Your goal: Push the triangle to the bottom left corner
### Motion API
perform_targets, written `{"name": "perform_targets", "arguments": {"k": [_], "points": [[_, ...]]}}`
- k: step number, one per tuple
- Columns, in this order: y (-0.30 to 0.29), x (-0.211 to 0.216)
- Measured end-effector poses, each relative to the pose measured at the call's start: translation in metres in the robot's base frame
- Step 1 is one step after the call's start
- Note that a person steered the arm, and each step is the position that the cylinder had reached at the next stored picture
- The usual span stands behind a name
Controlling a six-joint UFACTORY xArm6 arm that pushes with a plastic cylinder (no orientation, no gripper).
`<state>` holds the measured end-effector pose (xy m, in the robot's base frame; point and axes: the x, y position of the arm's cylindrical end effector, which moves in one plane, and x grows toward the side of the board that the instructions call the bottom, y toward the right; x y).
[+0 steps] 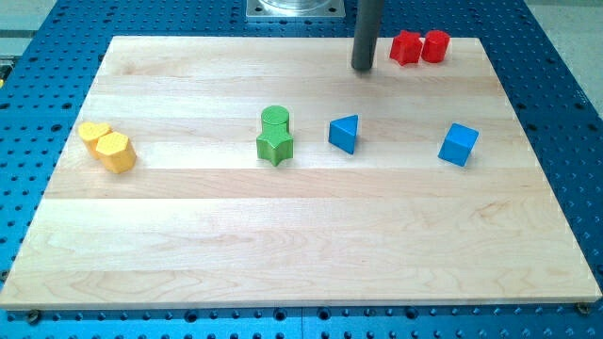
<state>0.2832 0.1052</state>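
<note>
Blue triangular block (345,133) near centre of pale wooden bench (283,245), just right of green cylinder (274,118) and green star block (274,147). Tip (363,68) of dark rod tool at view's top, well apart from triangle, left of two red blocks (419,46). No jaws on tool; nothing held.

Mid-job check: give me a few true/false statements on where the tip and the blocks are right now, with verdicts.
1. My tip touches the blue triangle. False: it stands apart, toward the view's top, left of the red blocks.
2. The two green blocks sit left of the triangle. True.
3. The blue cube is at the board's bottom left corner. False: it is at the view's right, mid-height.
4. The yellow blocks lie near the left edge. True.
5. The triangle is already in the bottom left corner. False: it is near the board's middle.
</note>
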Motion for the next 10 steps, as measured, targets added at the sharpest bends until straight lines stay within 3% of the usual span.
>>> {"name": "perform_targets", "arguments": {"k": [3,5,7,8,10], "points": [[-0.018,0.108],[-0.075,0.153],[-0.173,0.219],[-0.194,0.240],[-0.195,0.242]]}}
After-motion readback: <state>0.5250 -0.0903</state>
